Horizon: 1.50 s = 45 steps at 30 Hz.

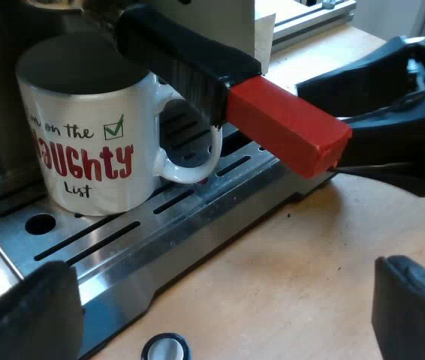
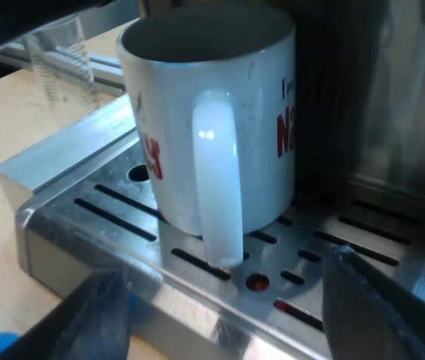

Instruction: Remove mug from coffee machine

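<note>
A white mug (image 1: 92,142) with red "NAUGHTY List" lettering stands upright on the espresso machine's slotted metal drip tray (image 1: 197,214). Just above its handle (image 1: 194,146), the holder's dark handle with the red end (image 1: 287,124) juts out of the machine's front. My left gripper (image 1: 220,315) is open, low over the table before the tray and well short of the mug. My right gripper (image 2: 235,315) is open close to the mug's handle (image 2: 216,180), which points between its fingers without touching them. From the left wrist view, the right gripper (image 1: 355,124) sits just beyond the red end.
A measuring glass (image 2: 62,64) stands on the wooden table beside the machine. A small black ring with a white centre (image 1: 165,349) lies on the table by the tray's edge. A metal rail (image 1: 310,19) runs behind the machine.
</note>
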Tool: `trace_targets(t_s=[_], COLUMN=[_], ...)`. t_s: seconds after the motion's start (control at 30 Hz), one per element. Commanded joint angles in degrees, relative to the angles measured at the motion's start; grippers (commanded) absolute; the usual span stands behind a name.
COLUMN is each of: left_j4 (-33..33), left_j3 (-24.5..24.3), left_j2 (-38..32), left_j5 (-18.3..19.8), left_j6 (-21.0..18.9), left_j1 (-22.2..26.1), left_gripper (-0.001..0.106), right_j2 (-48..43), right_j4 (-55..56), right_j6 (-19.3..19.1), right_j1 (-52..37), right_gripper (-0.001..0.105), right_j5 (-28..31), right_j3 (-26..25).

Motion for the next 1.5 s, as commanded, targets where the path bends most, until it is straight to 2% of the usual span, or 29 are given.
trace_targets(t_s=[0.03,0.3,0.43,0.67,0.93,1.13,1.17,1.2,1.27,1.5], left_j4=[-0.71,-0.71,-0.71,-0.71,-0.71,-0.71,-0.71,-0.71,-1.03,-2.29], left_j3=[0.00,0.00,0.00,0.00,0.00,0.00,0.00,0.00,0.00,0.00], left_j2=[0.09,0.09,0.09,0.09,0.09,0.09,0.09,0.09,0.09,0.09], left_j5=[-0.56,-0.44,-0.21,-0.17,-0.17,-0.17,-0.17,-0.17,-0.17,-0.17], left_j6=[0.15,0.15,0.15,0.15,0.15,0.15,0.15,0.15,0.15,0.15], left_j1=[-0.28,-0.28,-0.28,-0.28,-0.28,-0.28,-0.28,-0.28,-0.28,-0.28], left_gripper=[0.080,0.080,0.080,0.080,0.080,0.080,0.080,0.080,0.080,0.080], right_j2=[2.41,8.50,11.49,15.33,17.42,17.42,17.42,17.42,17.42,16.83], right_j4=[-1.20,-1.20,-1.20,-1.20,-0.12,1.20,1.61,1.60,1.60,2.35], right_j6=[-0.07,-0.07,2.27,2.25,2.58,2.58,2.58,2.58,2.35,2.00], right_j1=[0.15,-0.23,-0.57,-0.57,-0.57,-0.57,-0.57,-0.57,-0.57,-0.19], right_gripper=[0.058,0.058,0.058,0.058,0.058,0.043,0.032,0.016,0.000,0.000], right_j5=[-0.04,-0.04,0.11,-0.09,-0.09,-0.09,-0.09,0.18,0.15,0.15], right_j3=[-2.78,-8.72,-11.60,-16.14,-18.90,-18.88,-18.88,-18.88,-18.88,-18.88])
